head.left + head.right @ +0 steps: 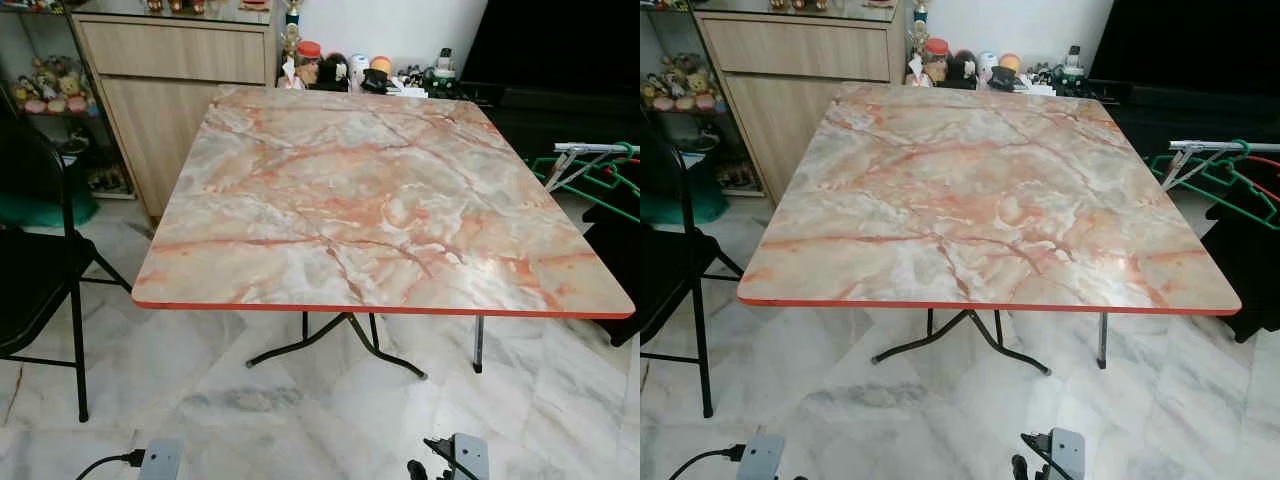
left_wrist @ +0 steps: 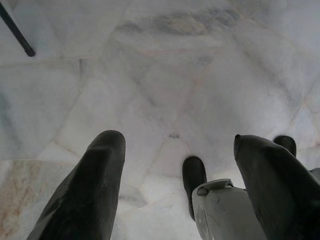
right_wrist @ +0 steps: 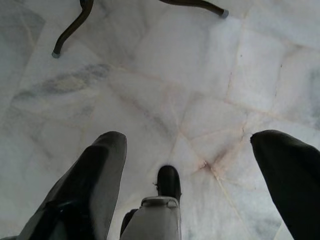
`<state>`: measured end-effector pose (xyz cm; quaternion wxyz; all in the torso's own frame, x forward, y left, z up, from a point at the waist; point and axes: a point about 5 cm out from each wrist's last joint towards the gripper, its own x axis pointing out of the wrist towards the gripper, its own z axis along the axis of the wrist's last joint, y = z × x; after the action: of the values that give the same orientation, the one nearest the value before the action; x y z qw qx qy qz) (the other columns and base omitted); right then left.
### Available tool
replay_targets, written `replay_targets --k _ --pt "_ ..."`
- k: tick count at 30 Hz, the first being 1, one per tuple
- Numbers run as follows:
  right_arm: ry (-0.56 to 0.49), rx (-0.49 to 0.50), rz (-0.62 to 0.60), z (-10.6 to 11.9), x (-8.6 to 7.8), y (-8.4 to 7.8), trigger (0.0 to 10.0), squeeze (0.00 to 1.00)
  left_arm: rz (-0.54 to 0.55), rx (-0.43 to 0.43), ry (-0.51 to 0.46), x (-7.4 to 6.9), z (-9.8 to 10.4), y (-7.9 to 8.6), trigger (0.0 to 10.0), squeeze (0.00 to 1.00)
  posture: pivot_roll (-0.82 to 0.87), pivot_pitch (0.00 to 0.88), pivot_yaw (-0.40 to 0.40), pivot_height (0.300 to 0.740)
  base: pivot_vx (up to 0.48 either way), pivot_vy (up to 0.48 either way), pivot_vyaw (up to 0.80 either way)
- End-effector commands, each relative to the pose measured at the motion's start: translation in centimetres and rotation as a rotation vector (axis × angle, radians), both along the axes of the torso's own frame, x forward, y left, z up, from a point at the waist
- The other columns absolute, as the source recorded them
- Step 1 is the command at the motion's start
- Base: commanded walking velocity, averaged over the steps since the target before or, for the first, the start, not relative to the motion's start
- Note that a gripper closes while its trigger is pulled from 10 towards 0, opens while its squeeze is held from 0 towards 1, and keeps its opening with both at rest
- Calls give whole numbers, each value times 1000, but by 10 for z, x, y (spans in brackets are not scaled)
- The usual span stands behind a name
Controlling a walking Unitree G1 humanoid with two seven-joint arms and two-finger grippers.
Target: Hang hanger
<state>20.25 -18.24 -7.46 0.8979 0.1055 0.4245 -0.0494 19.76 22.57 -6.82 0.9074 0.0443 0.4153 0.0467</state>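
Several green hangers (image 1: 592, 184) hang at the right edge, past the table's right side, from a silver rail (image 1: 590, 148); a red hanger (image 1: 1262, 160) shows beside them. Both arms hang low in front of the table. My left gripper (image 2: 176, 139) is open over the pale marble floor with nothing between its fingers. My right gripper (image 3: 189, 136) is also open and empty above the floor, near the table's curved black legs (image 3: 70, 30). The wrists show at the bottom of the left eye view, left wrist (image 1: 160, 460) and right wrist (image 1: 466, 455).
A folding table with a marble-pattern top (image 1: 370, 200) stands straight ahead. A black folding chair (image 1: 40, 270) is at the left, a wooden cabinet (image 1: 170, 90) behind it. Small jars and figures (image 1: 345, 70) line the table's far side. Dark furniture (image 1: 560, 60) stands at the back right.
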Motion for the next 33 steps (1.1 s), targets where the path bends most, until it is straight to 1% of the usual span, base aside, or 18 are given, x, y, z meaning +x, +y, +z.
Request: replay_targets --k 1,6,14,21,29,33 --pt "14 -7 -5 -1 -2 -2 10000 0 -23 3 31 -4 -3 -1 10000 0 71 111 -47 740 0 -480 0" --pt "12 -2 -13 -1 -1 -1 10000 0 -22 6 29 -4 -3 0 10000 0 84 120 -46 740 0 -480 0" --pt "8 1 -25 -1 -2 -2 10000 0 -18 6 35 -8 -4 0 10000 0 92 133 -49 740 0 -480 0" --pt "10 7 -18 -1 -2 -2 10000 0 -10 11 42 -11 -5 4 10000 0 103 138 -56 740 0 -480 0" --pt "19 4 -4 -2 -3 -1 10000 0 -7 8 41 -12 -6 3 10000 0 104 137 -59 740 0 -480 0" --pt "19 4 -17 -2 -3 -2 10000 0 -7 5 43 -12 -6 2 10000 0 100 137 -63 740 0 -480 0"
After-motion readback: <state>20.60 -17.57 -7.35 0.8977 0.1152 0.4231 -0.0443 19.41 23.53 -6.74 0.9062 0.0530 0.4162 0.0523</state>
